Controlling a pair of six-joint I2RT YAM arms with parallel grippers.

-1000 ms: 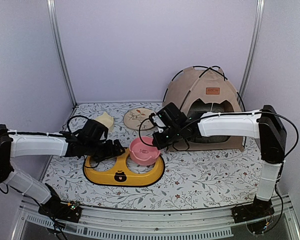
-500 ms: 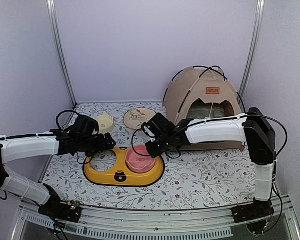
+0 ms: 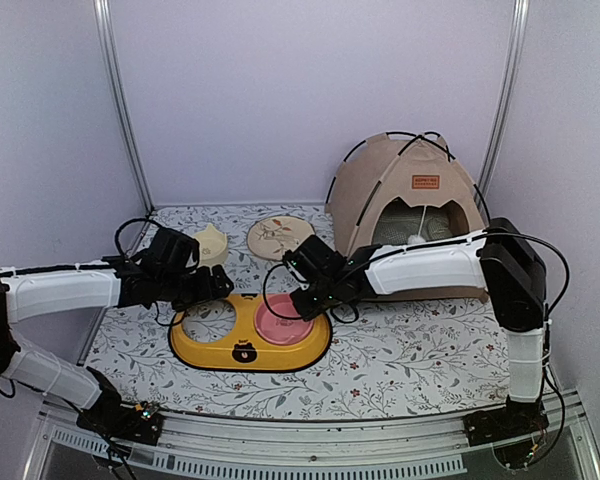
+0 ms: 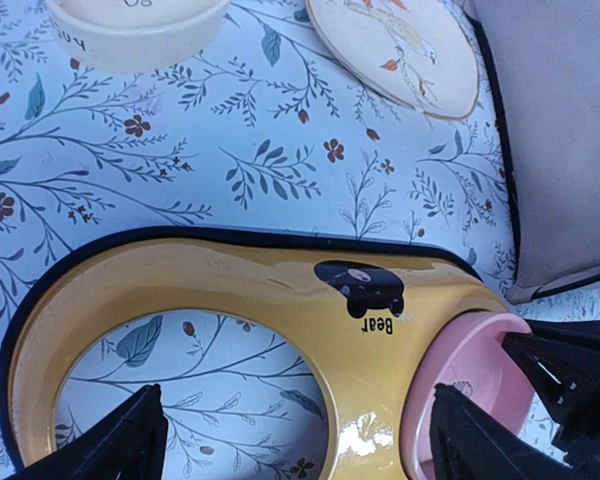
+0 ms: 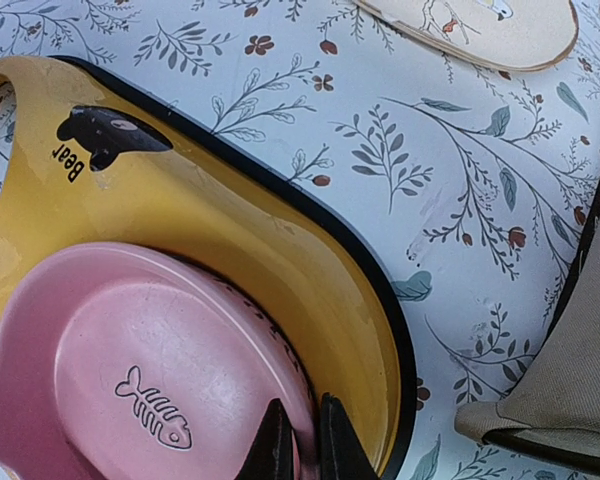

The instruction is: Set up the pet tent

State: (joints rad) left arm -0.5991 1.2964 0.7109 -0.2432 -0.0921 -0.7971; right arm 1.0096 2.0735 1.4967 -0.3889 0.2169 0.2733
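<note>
The pet tent (image 3: 405, 200) stands upright at the back right, beige with crossed black poles, an orange-brown label (image 3: 425, 182) and a white pompom (image 3: 417, 238) in its doorway. Its fabric edge shows in the left wrist view (image 4: 565, 130) and the right wrist view (image 5: 570, 390). My right gripper (image 5: 305, 440) is shut on the rim of a pink bowl (image 5: 130, 370), which sits in the right hole of a yellow feeder stand (image 3: 242, 350), left of the tent. My left gripper (image 4: 300, 440) is open above the stand's empty left hole, holding nothing.
A cream bowl (image 3: 211, 243) and a round bird-patterned plate (image 3: 279, 236) lie behind the stand on the floral tablecloth. Metal frame posts rise at the back left (image 3: 120, 100) and back right (image 3: 505, 90). The right arm stretches across in front of the tent.
My right gripper has lowered the pink bowl into the stand's right hole. My left gripper has drawn back off the stand's left end and has stayed open.
</note>
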